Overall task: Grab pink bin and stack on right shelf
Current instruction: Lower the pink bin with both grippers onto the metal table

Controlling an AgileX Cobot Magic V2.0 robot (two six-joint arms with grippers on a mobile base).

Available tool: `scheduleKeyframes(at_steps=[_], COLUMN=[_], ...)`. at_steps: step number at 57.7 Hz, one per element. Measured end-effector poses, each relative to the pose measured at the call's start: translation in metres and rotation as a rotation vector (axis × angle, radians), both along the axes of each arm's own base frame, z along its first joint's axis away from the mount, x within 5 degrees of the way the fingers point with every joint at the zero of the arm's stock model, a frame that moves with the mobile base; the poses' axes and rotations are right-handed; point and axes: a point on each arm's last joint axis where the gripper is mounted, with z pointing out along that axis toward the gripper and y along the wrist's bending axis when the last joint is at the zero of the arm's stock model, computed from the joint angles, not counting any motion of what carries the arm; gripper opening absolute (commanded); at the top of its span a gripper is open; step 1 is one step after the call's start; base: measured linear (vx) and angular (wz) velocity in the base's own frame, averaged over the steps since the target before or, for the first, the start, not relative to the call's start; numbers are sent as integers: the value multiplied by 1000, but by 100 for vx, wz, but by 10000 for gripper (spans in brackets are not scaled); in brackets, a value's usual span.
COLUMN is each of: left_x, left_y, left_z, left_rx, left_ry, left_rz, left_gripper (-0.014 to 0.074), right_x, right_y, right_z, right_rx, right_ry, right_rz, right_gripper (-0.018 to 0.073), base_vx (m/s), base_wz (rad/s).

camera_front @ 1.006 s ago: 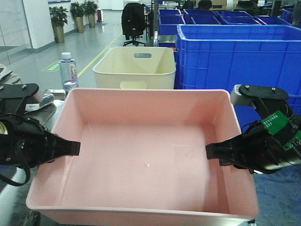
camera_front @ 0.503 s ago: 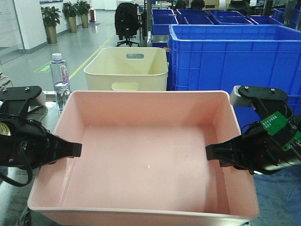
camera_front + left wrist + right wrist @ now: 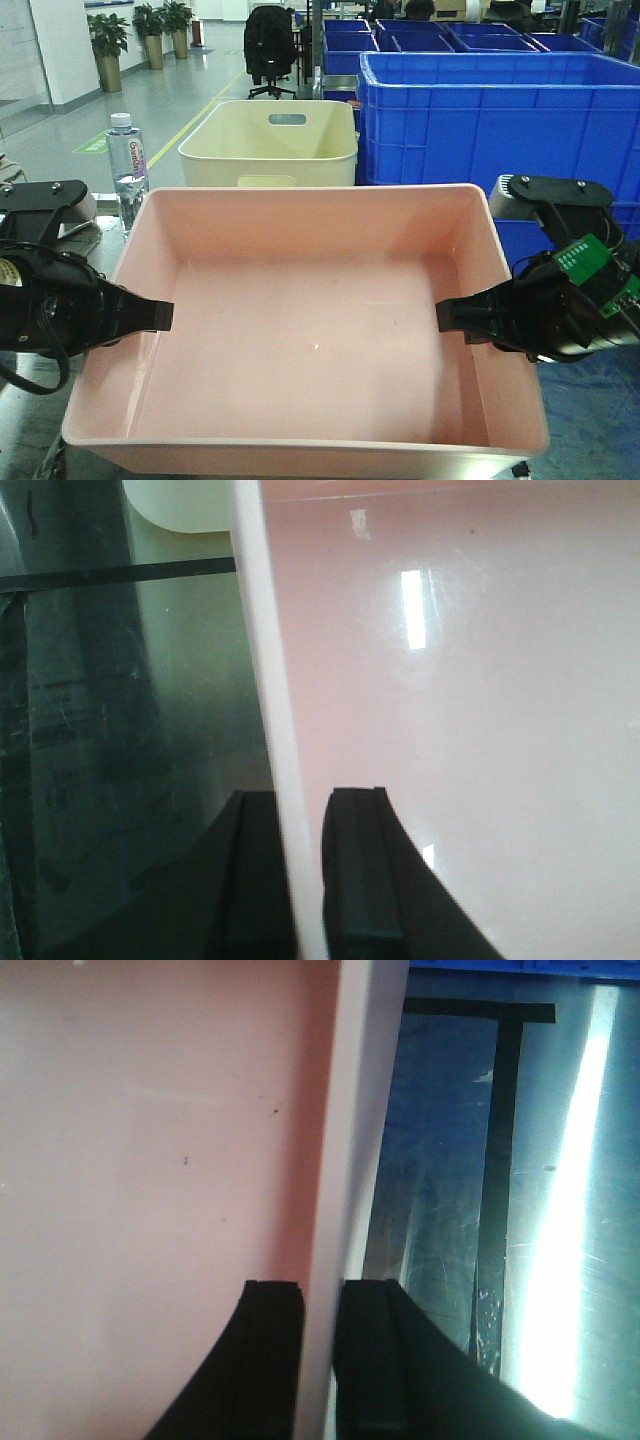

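Observation:
The pink bin fills the middle of the front view, wide and shallow, open side up and empty. My left gripper is shut on its left wall, one finger inside and one outside, as the left wrist view shows against the bin. My right gripper is shut on the right wall in the same way, as the right wrist view shows against the bin. The dark glossy shelf top with black tape lines lies below the bin on both sides.
A taller cream tub with handle slots stands just behind the bin. Large blue crates stand behind and to the right. A water bottle stands at the back left. An office chair and potted plants are far behind.
The background has shifted a little to the left since the earliest frame. The bin's far rim now sits slightly higher in the picture. Both grippers keep their hold on the walls.

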Motion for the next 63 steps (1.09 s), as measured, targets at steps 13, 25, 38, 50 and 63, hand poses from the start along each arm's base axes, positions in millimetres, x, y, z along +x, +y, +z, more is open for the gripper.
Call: scheduleKeyframes(at_steps=[13,25,38,50,63], left_x=[13,31,44,48,44], left_y=[-3,-7,-10,-11,-9], left_z=[-17,-43,-61,-62,-49], left_rx=[35,100,142,162,145], left_ry=[48,103,110,85,20], left_rz=[-1,-4,-26,-45,-40], left_gripper=[1,37,198,370,399], right_x=[16,41,57,62,54], right_y=[5,13,18,19,14], right_z=[-17,-52,-77,-75,-56], right_rx=[-18,-66,-104,-101,-105], right_ry=[38,122,170,115,52], right_rz=[2,9,20,29,28], right_gripper=[-2,90,344,528,516], base_vx=[0,0,0,0,0], base_wz=[0,0,0,0,0])
